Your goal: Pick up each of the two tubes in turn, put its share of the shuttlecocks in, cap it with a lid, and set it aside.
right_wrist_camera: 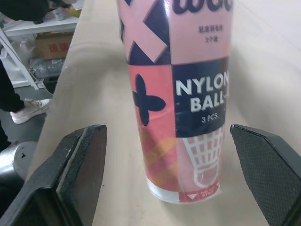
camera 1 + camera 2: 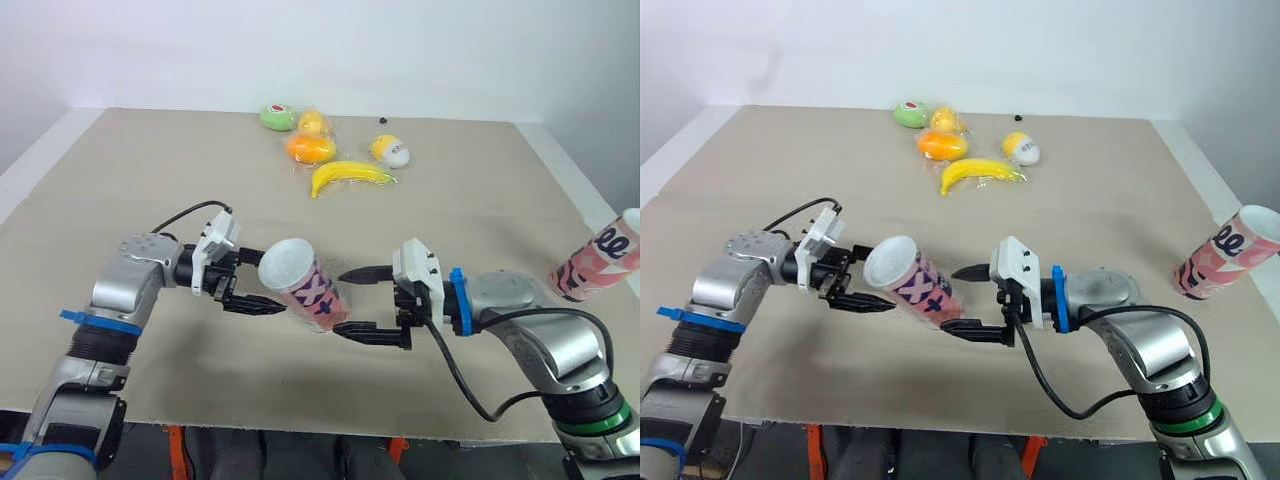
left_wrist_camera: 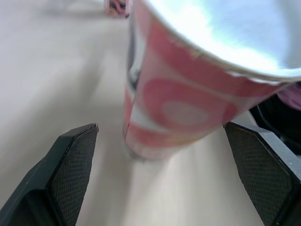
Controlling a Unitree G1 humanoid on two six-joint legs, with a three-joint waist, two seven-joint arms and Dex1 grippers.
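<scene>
Pink tube (image 2: 312, 290) lies between left tool (image 2: 270, 283), right tool (image 2: 340, 304).

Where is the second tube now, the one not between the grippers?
In the left eye view the second tube sits at the right edge of the table, to the right of the right gripper, well apart from the other tube.

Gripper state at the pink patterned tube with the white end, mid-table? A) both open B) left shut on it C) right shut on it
A: the left gripper and right gripper both stand spread wide, the pink patterned tube between their fingers with gaps.
</scene>
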